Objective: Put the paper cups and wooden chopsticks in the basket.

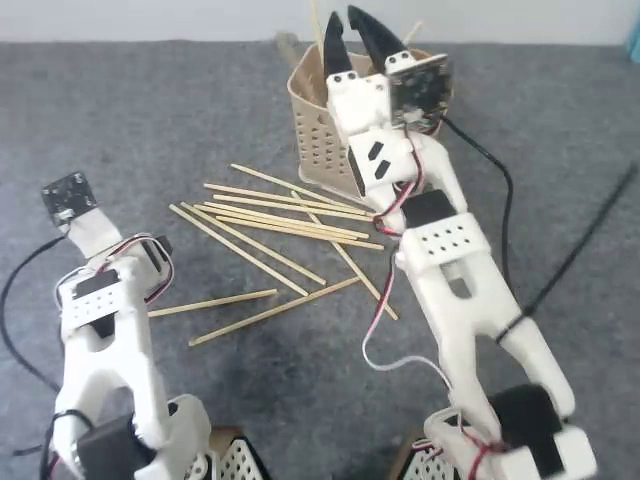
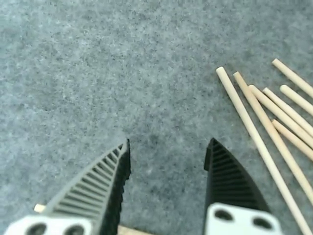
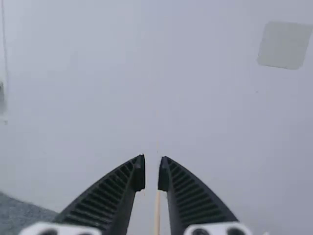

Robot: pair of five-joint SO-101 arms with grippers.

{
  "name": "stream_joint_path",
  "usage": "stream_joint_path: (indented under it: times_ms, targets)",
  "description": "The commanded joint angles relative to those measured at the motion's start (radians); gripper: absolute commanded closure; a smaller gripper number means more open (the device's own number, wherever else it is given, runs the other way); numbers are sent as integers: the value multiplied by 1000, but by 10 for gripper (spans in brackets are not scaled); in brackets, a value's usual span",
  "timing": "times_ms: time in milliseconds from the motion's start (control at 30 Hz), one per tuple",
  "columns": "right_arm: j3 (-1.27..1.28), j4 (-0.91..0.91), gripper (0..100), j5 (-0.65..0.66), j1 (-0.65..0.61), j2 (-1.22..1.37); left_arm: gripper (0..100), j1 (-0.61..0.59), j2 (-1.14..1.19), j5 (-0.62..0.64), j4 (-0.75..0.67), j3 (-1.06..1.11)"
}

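High view, left arm (image 1: 105, 330): we find it at the near left corner of the surface (image 1: 180, 110).
Left gripper (image 2: 169, 142): in the left wrist view we see the jaws wide apart, holding nothing, over bare surface near the chopsticks (image 2: 264, 112).
Chopsticks (image 1: 285, 222): we see a loose scatter lying flat mid-surface, several crossing.
Basket (image 1: 320, 140): upright at the far edge, right of the middle, just beside the scatter.
Right gripper (image 1: 341, 12): above the basket, jaws slightly apart; in the right wrist view (image 3: 152, 157) one chopstick shows in the gap, and we cannot tell whether they touch it.
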Motion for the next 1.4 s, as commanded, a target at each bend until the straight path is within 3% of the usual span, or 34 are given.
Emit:
stream_joint_path:
  times_ms: [0, 100, 300, 467, 567, 733, 967, 1133, 1367]
  targets:
    - [-9, 199, 974, -38, 12, -232, 761, 5, -3, 11, -18, -44]
    - [-8, 481, 978, -77, 22, -412, 761, 9, -3, 11, -17, -44]
    - [12, 1059, 979, -307, 108, -766, 761, 72, -2, 6, 18, -47]
    - [216, 1310, 980, -304, 122, -970, 764, 103, 2, 11, 21, -54]
    - [405, 1360, 980, -284, 120, -1076, 764, 118, 57, 28, 71, -110]
    - [746, 1342, 980, -126, 114, -1222, 764, 124, 292, 64, 213, -341]
    - [1283, 1026, 980, -40, 133, -1376, 764, 127, 569, 163, 394, -694]
    - [1272, 1107, 980, -41, 140, -1465, 764, 130, 667, 203, 431, -860]
    - [1270, 1182, 980, -40, 148, -1540, 764, 169, 760, 207, 433, -911]
